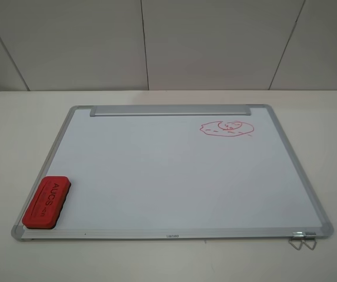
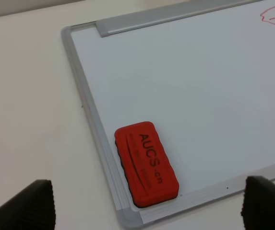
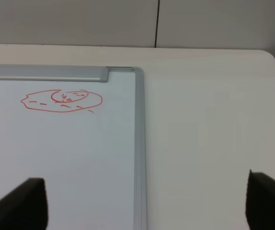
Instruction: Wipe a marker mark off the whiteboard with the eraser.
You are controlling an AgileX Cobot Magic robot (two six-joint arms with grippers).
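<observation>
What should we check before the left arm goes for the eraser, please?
1. Eraser reachable, lying flat on the whiteboard near corner: ok.
2. Left hand open, empty, fingers wide: ok.
3. Right hand open, clear of the board: ok.
4. Marker mark visible, unwiped, near the tray strip: ok.
5. Path across the board free: ok.
6. Board fixed to the table: cannot tell.

A white bench (image 1: 15,147) carries the whiteboard (image 1: 174,182), lying flat with its tray strip toward the far wall. A metal clip (image 1: 302,239) sits at its near right corner.
</observation>
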